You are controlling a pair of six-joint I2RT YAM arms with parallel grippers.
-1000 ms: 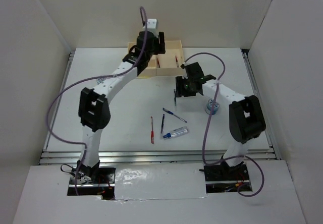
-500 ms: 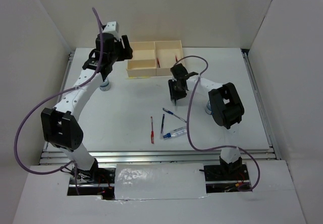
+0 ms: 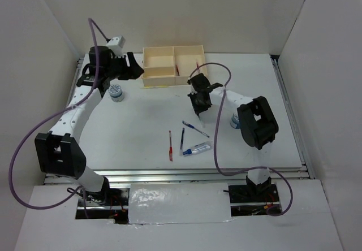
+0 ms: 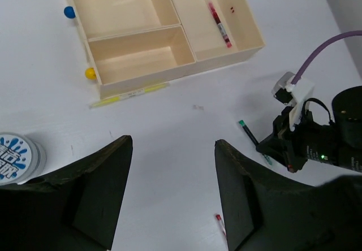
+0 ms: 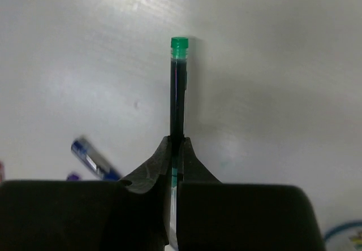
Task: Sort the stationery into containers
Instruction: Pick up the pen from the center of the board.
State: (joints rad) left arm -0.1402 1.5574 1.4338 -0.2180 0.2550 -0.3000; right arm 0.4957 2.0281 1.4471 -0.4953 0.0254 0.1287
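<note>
My right gripper is shut on a dark pen with a green cap, low over the table just in front of the cream box. My left gripper hangs open and empty left of the box, above a round blue-and-white cylinder. A red pen lies in the box's right compartment. On the table lie a red pen, two blue pens and a clear tube. A second cylinder sits partly behind the right arm.
A blue ball and a yellow ball rest against the box's left side. A thin yellow-green stick lies along its front wall. White walls enclose the table on three sides.
The left arm has swung from over the box to its left. The right gripper has moved slightly down towards the table and shut on the green-capped pen.
</note>
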